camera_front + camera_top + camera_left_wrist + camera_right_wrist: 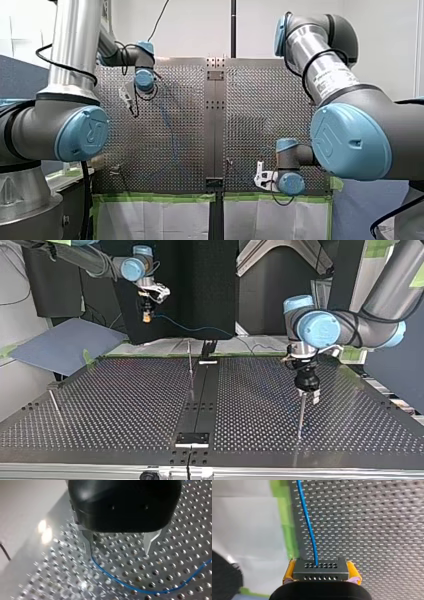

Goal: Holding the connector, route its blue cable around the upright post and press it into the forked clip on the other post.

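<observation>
- Closest to the right wrist camera, the connector (321,569) sits pinched between the yellow pads (289,570) of our right gripper (321,576).
- Its blue cable (308,522) leaves the connector's face and runs ahead over the perforated tabletop (374,530).
- From the top view we see that gripper raised high near the tabletop's far edge, at the view's left, with the cable sagging from it towards the middle.
- Our left gripper (118,554) has its metal fingers (150,542) spread with nothing between them. The cable lies curved on the tabletop below them.
- Seen from the top view, it hangs right at the tip of a thin post (300,417); we cannot tell whether they touch.
- Another post (190,367) stands near the tabletop's middle, well apart from both grippers.
</observation>
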